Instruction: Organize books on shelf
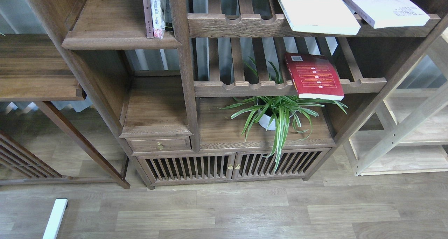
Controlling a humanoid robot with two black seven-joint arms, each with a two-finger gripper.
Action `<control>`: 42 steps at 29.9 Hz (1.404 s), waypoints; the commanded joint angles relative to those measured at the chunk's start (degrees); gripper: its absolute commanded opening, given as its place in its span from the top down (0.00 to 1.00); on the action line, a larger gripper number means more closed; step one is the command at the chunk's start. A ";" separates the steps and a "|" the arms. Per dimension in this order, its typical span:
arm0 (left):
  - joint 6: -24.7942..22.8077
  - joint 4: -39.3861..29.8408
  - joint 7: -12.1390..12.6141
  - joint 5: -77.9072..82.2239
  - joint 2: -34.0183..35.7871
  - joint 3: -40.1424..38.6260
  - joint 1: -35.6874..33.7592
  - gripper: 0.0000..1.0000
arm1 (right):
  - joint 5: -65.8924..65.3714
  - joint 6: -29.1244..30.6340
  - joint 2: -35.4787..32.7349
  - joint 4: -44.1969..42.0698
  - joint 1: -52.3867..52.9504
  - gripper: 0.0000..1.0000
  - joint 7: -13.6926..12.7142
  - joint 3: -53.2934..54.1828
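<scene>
A red book (315,76) with yellow text bands lies flat on the middle slatted rack, its front end over the rail. On the upper slatted rack lie a white book (315,9) and, right of it, a pale lavender-white book (383,4), both jutting past the front rail. The shelf (115,22) is a solid dark-brown board with a thick rounded lip at the upper left. At its right end stand thin books (155,11), upright against the post. Neither of my grippers appears in the head view.
A potted spider plant (276,114) stands on the cabinet top below the red book, leaves reaching up through the slats. A small drawer (159,145) and slatted doors (227,167) sit below. A pale wood rack (402,134) stands at right, a dark table (35,71) at left.
</scene>
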 commanded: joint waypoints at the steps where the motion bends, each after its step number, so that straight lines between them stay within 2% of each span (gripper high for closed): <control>1: 0.04 0.01 -0.87 0.06 0.00 0.55 0.13 0.01 | 0.04 -1.72 0.00 -6.59 2.57 0.00 0.06 0.02; 8: 0.13 -0.08 -0.09 -0.02 0.00 -0.33 -2.41 0.01 | 0.04 -1.91 -2.89 -6.51 4.94 0.00 -0.03 0.11; 15: 1.45 0.09 -1.49 -0.20 0.00 -0.50 -6.01 0.01 | -0.13 -1.64 -6.24 -6.50 7.32 0.00 -0.03 -0.42; 19: 1.62 0.10 -4.03 -0.46 0.00 -0.59 -8.82 0.01 | -0.13 -1.73 -7.03 -6.50 8.89 0.00 -0.03 -0.51; 21: 1.62 0.10 -4.39 -0.55 0.00 -0.59 -10.14 0.01 | -0.13 -1.73 -7.73 -6.50 9.86 0.00 0.06 0.02; 26: 1.89 0.10 -3.17 -0.46 1.58 -0.68 -13.57 0.01 | -0.04 -1.81 -8.52 -6.33 13.03 0.00 0.14 0.28; 29: 1.19 -0.17 -0.53 -0.20 1.76 -0.33 -14.02 0.01 | 0.04 -1.64 -10.19 -6.24 14.35 0.00 0.23 0.28; 33: 1.27 -0.17 -0.44 0.94 5.09 0.46 -14.54 0.01 | -0.04 -2.34 -14.14 -6.33 15.84 0.00 0.23 0.20; 37: 1.36 -0.08 -0.61 1.65 6.77 0.90 -18.05 0.01 | -0.39 -1.73 -15.82 -6.33 17.60 0.00 0.76 -0.68; 40: 0.66 -0.26 -0.79 1.65 6.77 0.90 -20.60 0.00 | -2.76 -0.59 -16.35 -6.24 19.18 0.00 1.55 -1.73; 42: -0.48 -0.52 -1.23 1.65 6.85 0.90 -22.01 0.00 | -4.78 0.38 -16.79 -6.24 19.97 0.00 3.12 -2.00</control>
